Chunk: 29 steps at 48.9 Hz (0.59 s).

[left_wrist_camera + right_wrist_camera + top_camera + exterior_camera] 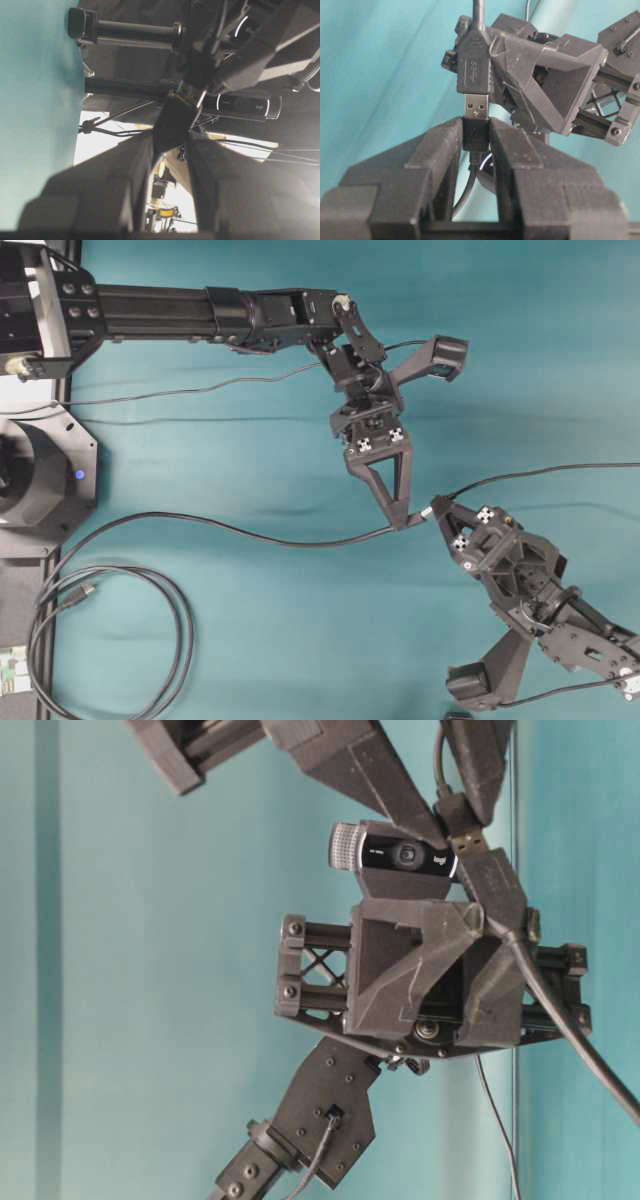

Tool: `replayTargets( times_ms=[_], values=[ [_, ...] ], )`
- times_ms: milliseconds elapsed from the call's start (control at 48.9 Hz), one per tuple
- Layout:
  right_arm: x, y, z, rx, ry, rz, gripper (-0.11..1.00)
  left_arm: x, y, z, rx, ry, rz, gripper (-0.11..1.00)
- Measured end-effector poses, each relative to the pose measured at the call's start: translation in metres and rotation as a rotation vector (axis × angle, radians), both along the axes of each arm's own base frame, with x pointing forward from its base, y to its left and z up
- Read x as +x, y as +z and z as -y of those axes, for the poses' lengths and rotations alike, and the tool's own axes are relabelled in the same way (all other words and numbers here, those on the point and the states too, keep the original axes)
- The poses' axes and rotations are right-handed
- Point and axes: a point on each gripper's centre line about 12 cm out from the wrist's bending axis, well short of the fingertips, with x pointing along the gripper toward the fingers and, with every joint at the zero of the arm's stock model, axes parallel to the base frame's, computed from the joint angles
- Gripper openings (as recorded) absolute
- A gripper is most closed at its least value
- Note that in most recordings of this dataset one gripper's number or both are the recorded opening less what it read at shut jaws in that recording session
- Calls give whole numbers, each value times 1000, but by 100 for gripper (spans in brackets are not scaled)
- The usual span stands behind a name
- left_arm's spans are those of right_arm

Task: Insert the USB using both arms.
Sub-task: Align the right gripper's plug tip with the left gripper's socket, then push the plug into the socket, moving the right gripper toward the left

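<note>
The right gripper [476, 142] is clamped on the black body of the USB [477, 114], whose silver tip points along the fingers, straight at the socket [473, 65]. The left gripper [401, 514] pinches that socket, long axis in line with the plug. Tip and socket mouth look just touching, though insertion depth is hard to judge. Both hang above the table [250, 640].

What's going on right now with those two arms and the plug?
Right tool shut on the USB. Left tool shut on the socket end. Silver tip at the socket mouth, not yet seated. Nothing between them.
</note>
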Motion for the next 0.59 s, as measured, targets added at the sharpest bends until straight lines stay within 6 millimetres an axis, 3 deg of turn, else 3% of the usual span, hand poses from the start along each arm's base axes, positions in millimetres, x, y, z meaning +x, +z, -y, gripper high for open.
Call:
replayTargets(
  times_ms=[593],
  values=[
    [3, 0, 3, -54, -58, -4, 22, 3, 4, -10, -13, 23, -11, 23]
  ],
)
